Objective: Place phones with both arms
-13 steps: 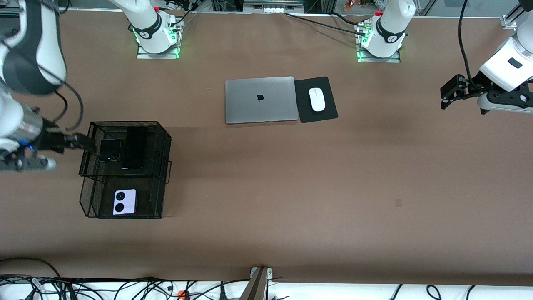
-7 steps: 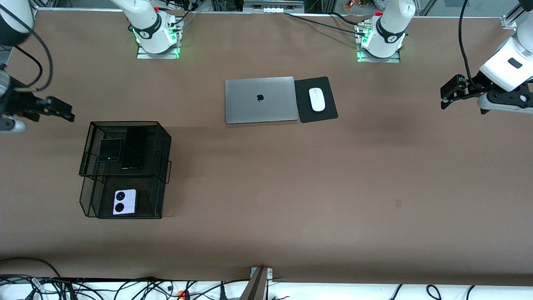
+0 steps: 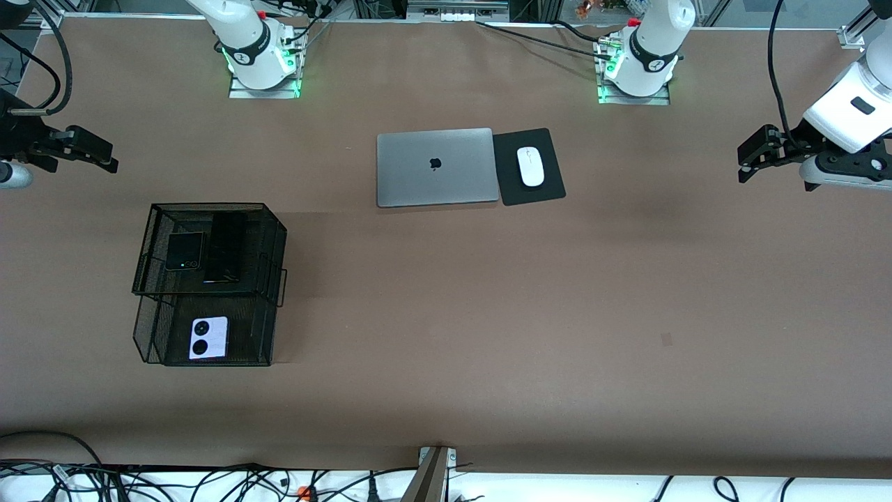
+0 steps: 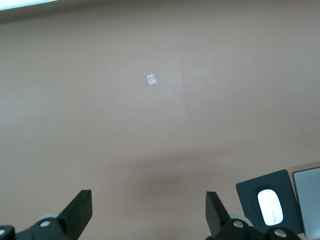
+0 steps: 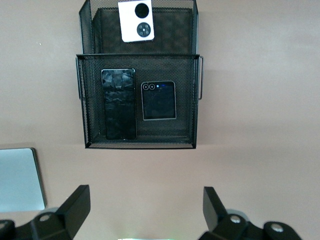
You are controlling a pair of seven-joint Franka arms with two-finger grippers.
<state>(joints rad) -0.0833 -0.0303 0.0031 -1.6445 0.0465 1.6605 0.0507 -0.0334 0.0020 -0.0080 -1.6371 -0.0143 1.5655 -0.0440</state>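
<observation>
At the nine o'clock edge of the front view we see the right claw (image 3: 94,153) hanging over bare tabletop (image 3: 446,314) at the right arm's end, its fingers spread wide and holding nothing; its own wrist view shows both black fingers (image 5: 75,202) well apart.

Toward five o'clock from it stands a black two-tier wire-mesh rack (image 3: 209,282). In the upper tray lie the squarish black flip phone (image 3: 185,251) and the long slim black slab (image 3: 226,247), side by side and just apart, the slab on the side toward the table's middle. On the lower tier, nearer the front camera, lies the lavender-white phone (image 3: 208,337) with its two black circles facing up. In the right wrist view we look straight down on the same rack (image 5: 137,145), with the slab (image 5: 119,103), the flip phone (image 5: 158,100) and the lavender-white phone (image 5: 136,20) all lying flat.

Around twelve o'clock of the tabletop's middle rests a closed grey laptop (image 3: 437,166), with a black mouse pad (image 3: 550,181) touching its edge on the left arm's side and a white mouse (image 3: 530,166) on the pad.

At three o'clock the left claw (image 3: 749,157) waits over bare tabletop, open and empty; its wrist view shows its fingers (image 4: 80,210) spread, with the mouse (image 4: 270,207) and pad in the corner.
</observation>
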